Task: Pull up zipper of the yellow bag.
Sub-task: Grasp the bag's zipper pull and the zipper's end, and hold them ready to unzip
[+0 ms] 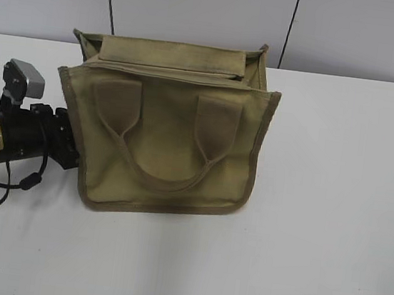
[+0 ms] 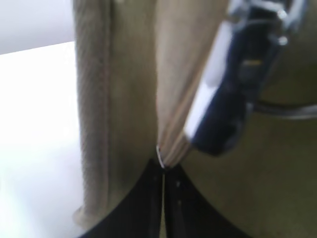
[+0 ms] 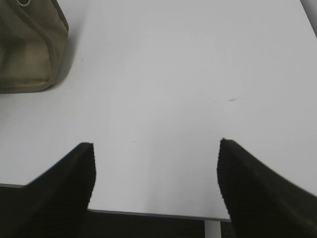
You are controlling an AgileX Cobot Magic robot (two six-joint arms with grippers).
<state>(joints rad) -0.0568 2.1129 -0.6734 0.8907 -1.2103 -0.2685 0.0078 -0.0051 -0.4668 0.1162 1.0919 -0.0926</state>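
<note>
Left gripper [image 2: 162,171] is pinching the bag [image 1: 166,133] at its 9 o'clock edge, jaws together on fabric beside a silver ring [image 2: 160,157]. The zipper [image 1: 165,71] is running 9-to-3 along the top. Right gripper [image 3: 156,171] is idling agape, far off.

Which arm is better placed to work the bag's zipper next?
Left. The left gripper is closed against the yellow bag, pinching a small silver ring at a fabric seam. The right gripper hangs open over bare table, away from the bag.

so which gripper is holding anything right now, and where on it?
Left gripper is shut on a small silver ring at the fold of the yellow bag, likely the zipper pull. Right gripper is open over the bare table, holding nothing.
</note>
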